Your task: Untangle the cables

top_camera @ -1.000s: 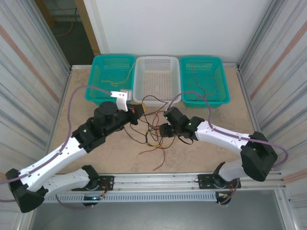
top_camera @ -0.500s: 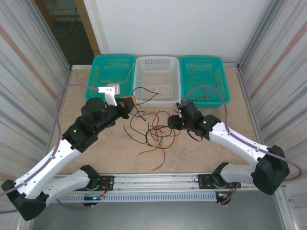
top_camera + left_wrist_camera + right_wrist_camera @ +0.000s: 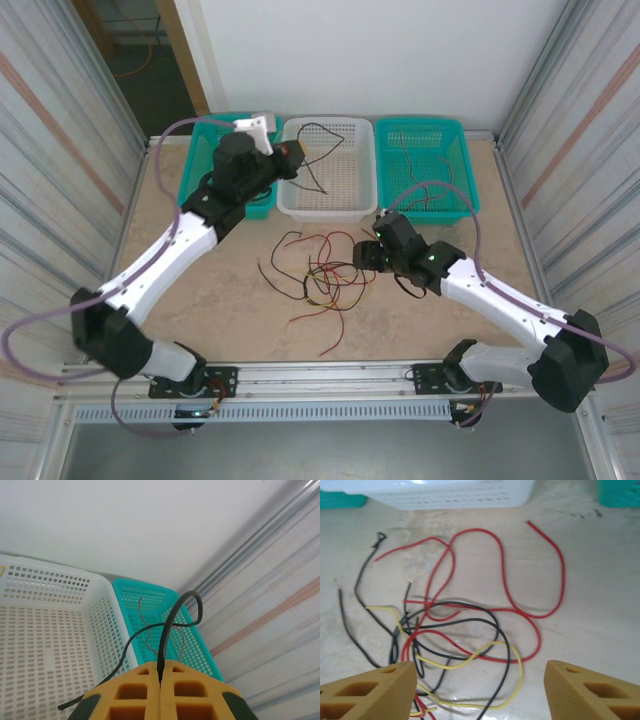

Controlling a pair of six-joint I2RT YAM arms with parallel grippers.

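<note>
Left wrist: yellow left claw [image 3: 160,681] pinches curly black cable [image 3: 164,640].

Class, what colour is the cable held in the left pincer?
Black; the cable shows best in the left wrist view.

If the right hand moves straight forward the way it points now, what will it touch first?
Most likely the tangled cables on the table: the open right hand points down at them, though depth is uncertain.
</note>
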